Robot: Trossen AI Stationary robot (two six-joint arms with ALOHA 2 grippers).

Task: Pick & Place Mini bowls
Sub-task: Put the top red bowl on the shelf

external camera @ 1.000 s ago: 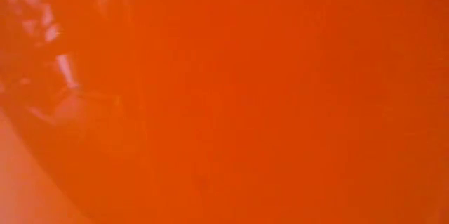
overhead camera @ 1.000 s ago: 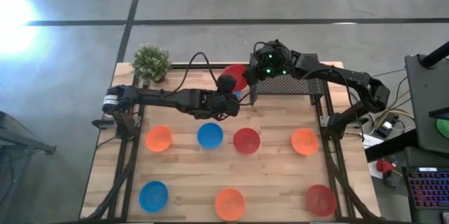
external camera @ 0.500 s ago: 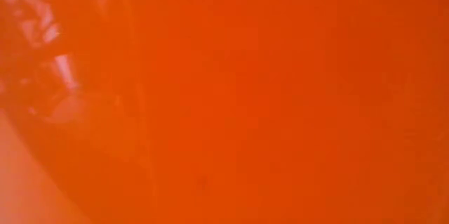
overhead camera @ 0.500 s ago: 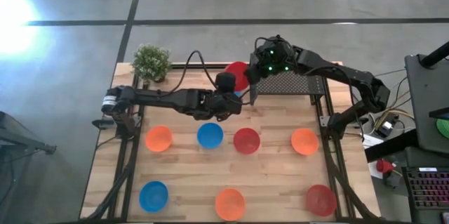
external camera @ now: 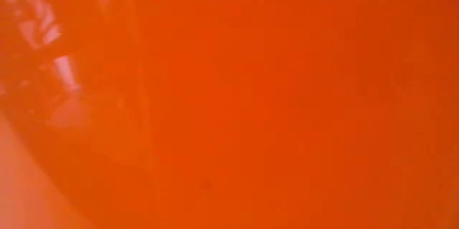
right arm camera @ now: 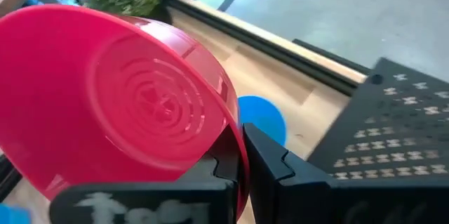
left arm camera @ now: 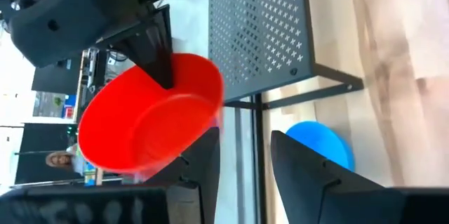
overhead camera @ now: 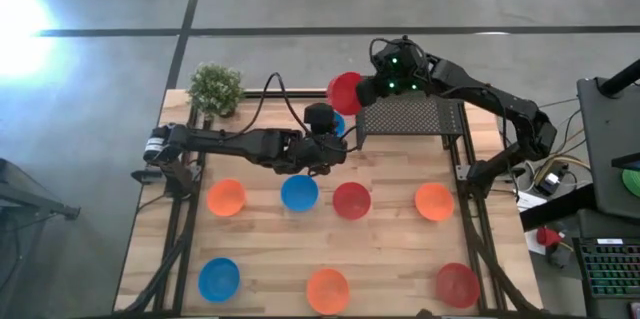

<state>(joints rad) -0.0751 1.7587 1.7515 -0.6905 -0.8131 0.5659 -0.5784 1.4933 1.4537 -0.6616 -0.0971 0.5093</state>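
My right gripper [overhead camera: 362, 92] is shut on a red mini bowl [overhead camera: 345, 91] above the table's far edge, just left of the black mesh rack [overhead camera: 405, 117]. Nearer and lower, my left gripper [left arm camera: 242, 140] stands open and holds nothing, apart from the red bowl [left arm camera: 151, 115]. A blue bowl [left arm camera: 319, 143] rests on the table beside the rack's leg, partly hidden under my left gripper in the high view. Several more red, blue and orange bowls lie in two rows on the near half of the table. My right gripper pinches the red bowl's rim [right arm camera: 237, 140] between its two fingers, one finger on the outer wall and one inside. The fingers slant down from the table's right. The bowl is lifted clear and tipped on its side, its open side and ringed inner bottom toward the wrist camera.
A small potted plant [overhead camera: 216, 89] stands at the far left corner. Bowls on the table: orange [overhead camera: 226, 197], blue [overhead camera: 299, 192], red [overhead camera: 351, 200], orange [overhead camera: 434, 201], blue [overhead camera: 218, 279], orange [overhead camera: 327, 289], red [overhead camera: 456, 284]. An orange surface [external camera: 229, 100] fills the low view.
My right gripper has risen and gone toward the table's far edge with the red bowl. The bowl, which was against my left gripper's tip, now stands clear of it.
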